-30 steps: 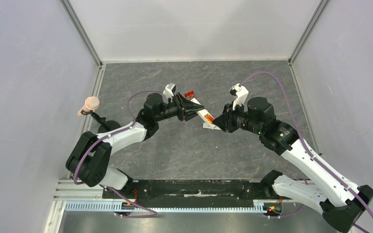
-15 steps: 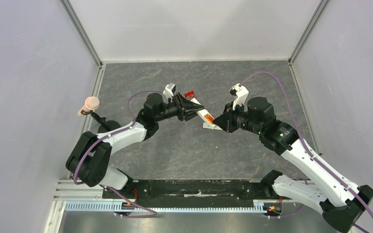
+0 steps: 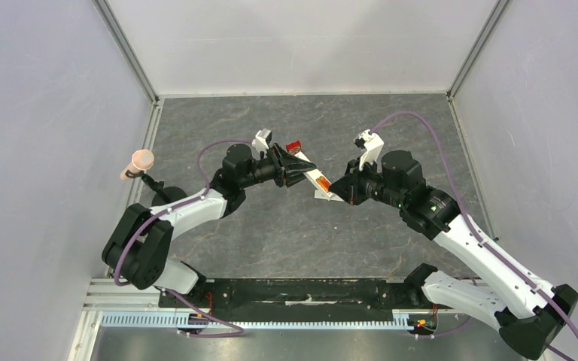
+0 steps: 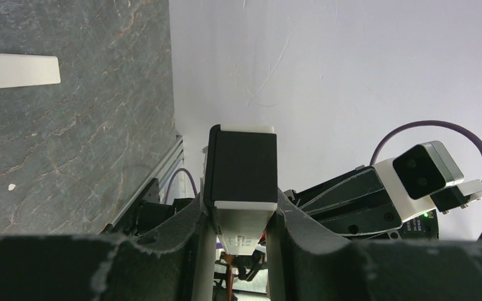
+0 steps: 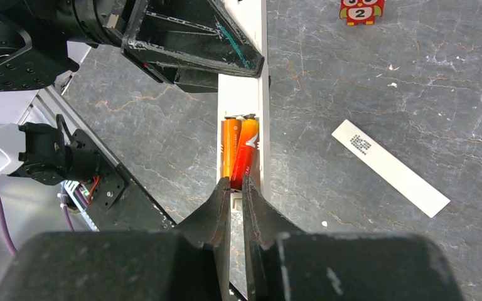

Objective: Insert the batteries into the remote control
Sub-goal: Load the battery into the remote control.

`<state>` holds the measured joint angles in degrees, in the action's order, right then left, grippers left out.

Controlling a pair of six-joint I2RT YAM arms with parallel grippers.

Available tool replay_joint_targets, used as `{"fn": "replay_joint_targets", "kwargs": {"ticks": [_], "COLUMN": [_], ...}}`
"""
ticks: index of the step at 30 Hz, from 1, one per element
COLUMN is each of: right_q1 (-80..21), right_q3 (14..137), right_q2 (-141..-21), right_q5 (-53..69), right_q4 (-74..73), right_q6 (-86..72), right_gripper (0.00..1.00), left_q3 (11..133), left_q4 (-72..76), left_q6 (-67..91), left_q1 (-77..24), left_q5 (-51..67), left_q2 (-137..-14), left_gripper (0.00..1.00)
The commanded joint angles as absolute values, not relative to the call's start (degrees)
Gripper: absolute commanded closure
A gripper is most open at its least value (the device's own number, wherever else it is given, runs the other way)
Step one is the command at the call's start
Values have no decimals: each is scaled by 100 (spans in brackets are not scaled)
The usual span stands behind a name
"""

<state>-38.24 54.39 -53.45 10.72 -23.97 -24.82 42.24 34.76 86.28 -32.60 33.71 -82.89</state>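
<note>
Right pincer (image 5: 236, 188): the fingers are drawn nearly together, with only a thin slit between them. The tips sit at the near end of the batteries (image 5: 238, 150). Whether they pinch a battery cannot be told.

The batteries are two orange cylinders lying side by side in the recess of the remote control (image 5: 243, 100). The one on the right is slightly tilted against the other.

Left pincer (image 3: 299, 170): clamped on the remote control. It grips the white bar across its width, near the dark end (image 4: 241, 166). The bar projects from this pincer toward the right pincer, over the middle of the table (image 3: 286, 241).

Arm pose:
- The left arm (image 3: 188, 210) rises from its base at the near edge and folds at the elbow. Its forearm is directed rightward toward the table's centre.
- The right arm (image 3: 466, 241) extends from its base at the near right corner. It bends at the elbow, and the wrist points leftward.
- The two pincers face each other along the bar.

On the table, a thin white cover strip (image 5: 389, 168) lies flat just beside the remote control. A small red box (image 5: 362, 9) stands closer to the far edge.
</note>
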Motion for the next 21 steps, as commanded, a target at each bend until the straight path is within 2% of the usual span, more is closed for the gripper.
{"fn": "replay_joint_targets", "kwargs": {"ticks": [1, 11, 21], "right_q1": [-3810, -3815, -3814], "right_q3": [5322, 5273, 5490], "right_q2": [-5447, -5569, -5860], "right_q5": [967, 986, 1180], "right_q4": [-2138, -2075, -2328], "right_q6": [-2379, -2390, -2485], "right_gripper": [96, 100, 98], "left_q3": [4429, 4447, 4534], "left_q4": [3836, 4018, 4381], "left_q6": [8459, 8455, 8055], "left_q1": [-3307, -3348, -3437], "left_q5": [3804, 3959, 4188], "left_q2": [-8269, -8287, -8336], "left_gripper": [98, 98, 98]}}
